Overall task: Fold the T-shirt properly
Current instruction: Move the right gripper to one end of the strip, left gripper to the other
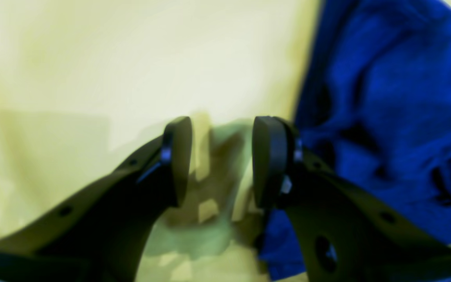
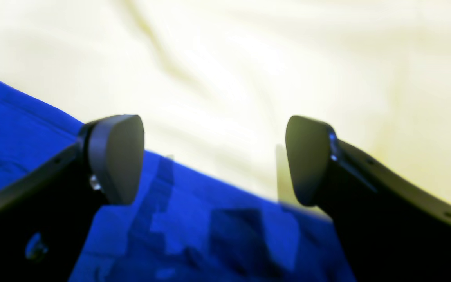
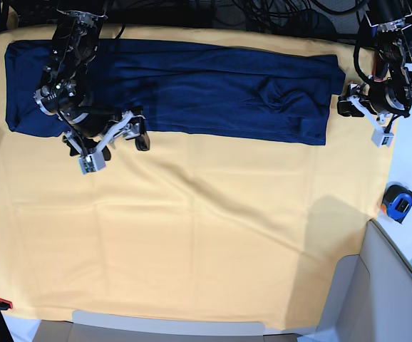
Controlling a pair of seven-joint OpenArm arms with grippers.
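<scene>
Hovering apart, both arms flank the T-shirt (image 3: 192, 89), fingers (image 2: 116, 156) spread.

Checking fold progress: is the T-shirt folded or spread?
Folded into a long band: the T-shirt lies as a narrow strip along the yellow cloth's far edge.

wrist views: blurred, overexposed | base view: sharp, evenly lit, perhaps slightly edge-warped

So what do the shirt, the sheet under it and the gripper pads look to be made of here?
T-shirt: soft matte knit fabric, probably cotton-like; it lies limp with small rumples and no sheen.
Yellow cloth: thin woven sheet, matte, showing shallow creases over the table.
Right gripper fingertips: dark, smooth, rounded pads, likely rubber or moulded plastic; blur leaves it open.
Left gripper: same dark pads.
</scene>
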